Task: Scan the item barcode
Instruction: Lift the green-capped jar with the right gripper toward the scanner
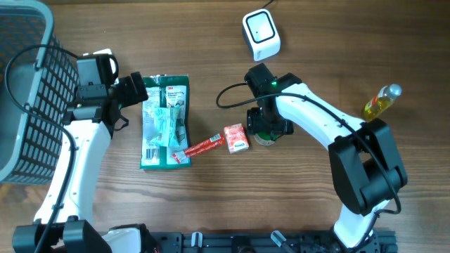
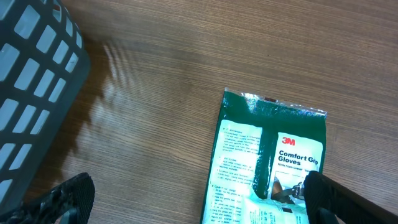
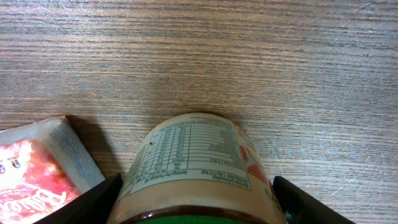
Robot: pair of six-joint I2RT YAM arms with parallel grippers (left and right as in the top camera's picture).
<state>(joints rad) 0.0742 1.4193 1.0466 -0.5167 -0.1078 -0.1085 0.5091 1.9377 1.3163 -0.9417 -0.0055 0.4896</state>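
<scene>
The jar (image 3: 193,162) stands on the table just beside a red box (image 3: 37,168), well apart from the scanner (image 1: 261,34). The right gripper (image 3: 196,190) straddles it, but I cannot tell whether it is pinching. A loose hold on the round side could let the jar slip or knock the box. The left gripper (image 2: 196,193) gapes wide over a glove packet (image 2: 273,155).

Green gloves packet (image 2: 273,155) lies on wooden table (image 2: 186,50), basket (image 2: 31,74) left.

Green gloves packet (image 1: 166,121), red-white box (image 1: 237,138), grey gridded basket (image 1: 31,91).
</scene>
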